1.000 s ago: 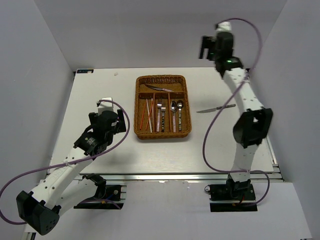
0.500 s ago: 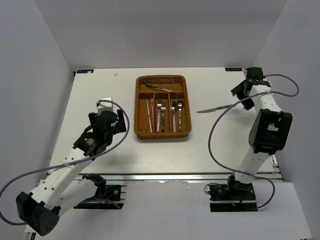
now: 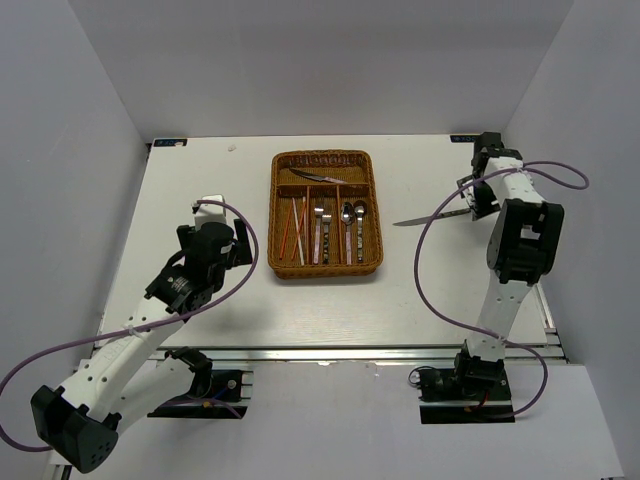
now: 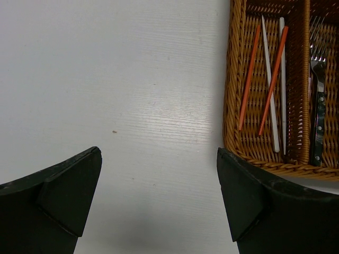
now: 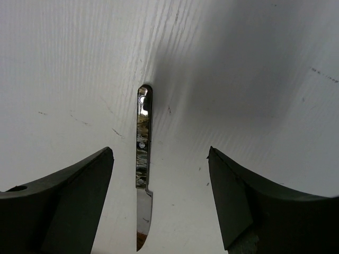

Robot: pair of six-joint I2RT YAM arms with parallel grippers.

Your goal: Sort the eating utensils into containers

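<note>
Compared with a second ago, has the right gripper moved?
Yes. The right gripper dropped from beyond the far edge of the table to the knife handle, right of the wicker tray.

White, faintly grained tabletop (image 3: pixel 190 190), boxed in on three sides by plain pale grey walls (image 3: pixel 330 60). Small dark fitting (image 3: pixel 168 143) at the far left corner. Silver metal rail (image 3: pixel 330 353) along the near edge. Tiny dark speck (image 4: pixel 115 132) on the white surface.
</note>
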